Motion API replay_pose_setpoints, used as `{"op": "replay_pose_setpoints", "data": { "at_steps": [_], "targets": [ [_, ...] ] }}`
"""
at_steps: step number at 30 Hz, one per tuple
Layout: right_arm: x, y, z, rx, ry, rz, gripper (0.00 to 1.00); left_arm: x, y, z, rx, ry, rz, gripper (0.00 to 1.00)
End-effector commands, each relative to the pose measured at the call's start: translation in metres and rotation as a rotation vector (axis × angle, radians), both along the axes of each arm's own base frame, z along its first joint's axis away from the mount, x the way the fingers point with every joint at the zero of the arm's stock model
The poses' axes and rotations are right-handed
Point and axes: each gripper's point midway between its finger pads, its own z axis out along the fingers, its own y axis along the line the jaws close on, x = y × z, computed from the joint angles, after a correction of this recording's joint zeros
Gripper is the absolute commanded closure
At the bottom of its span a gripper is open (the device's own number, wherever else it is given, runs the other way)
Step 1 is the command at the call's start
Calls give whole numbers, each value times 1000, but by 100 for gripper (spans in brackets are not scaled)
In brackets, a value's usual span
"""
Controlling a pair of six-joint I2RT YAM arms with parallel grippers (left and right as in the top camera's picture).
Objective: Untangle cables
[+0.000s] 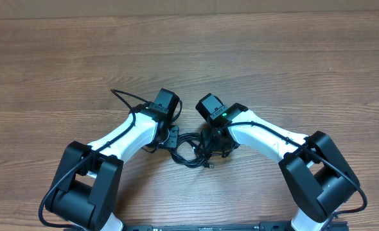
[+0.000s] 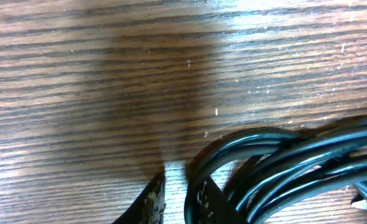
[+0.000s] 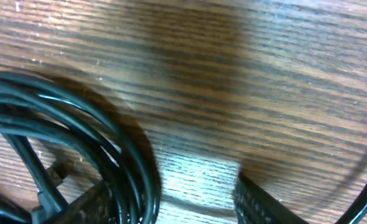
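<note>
- L gripper (image 2: 178, 205) is standing only narrowly parted and isn't clamping. Bare wood is showing btwn the tips.
- One strand of the cables (image 2: 283, 162) is curving down along the inner edge of its picture-right finger. Can't tell if it's touching.
- The rest of the bunch is fanning out beside that finger, on the picture-right side.
- R gripper (image 3: 177, 205) is gaping wide, released. Cable loops are passing just inside its picture-left finger, and the rest of the gap is showing plain wood.
- In the overhead view the cables are lying as one tangled black bunch on the table (image 1: 273, 58). They're sitting btwn the two grippers, toward the near side.
- L arm (image 1: 122, 138) and R arm (image 1: 266, 135) are angling inward from the near corners. The wrists are sitting close together, not touching.
- Broad wood is stretching to either side of the arms and beyond the wrists.
- The far table edge (image 1: 176, 17) is running well away from both grippers.
</note>
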Motion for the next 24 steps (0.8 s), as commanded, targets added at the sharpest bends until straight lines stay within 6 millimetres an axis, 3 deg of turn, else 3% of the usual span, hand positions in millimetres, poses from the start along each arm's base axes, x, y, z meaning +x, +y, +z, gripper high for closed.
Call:
{"op": "replay_pose_setpoints", "data": {
  "at_steps": [1,6,10,17,24],
  "targets": [
    [-20,-22,-30,-82,86,-12,48,-26,23,-29,89,100,-9,80],
    [-20,-23,-30,-87,86,20,68,-29,24,-29,94,112,-10,81],
    [-19,-22,-31,-85,81,20,95,-28,24,-29,95,110,-9,82],
    [-21,-28,-30,-113,88,18,96,-21,22,-29,87,81,-31,81],
    [-22,-28,-30,-114,89,18,96,-17,42,-27,200,54,-33,82]
  ]
}}
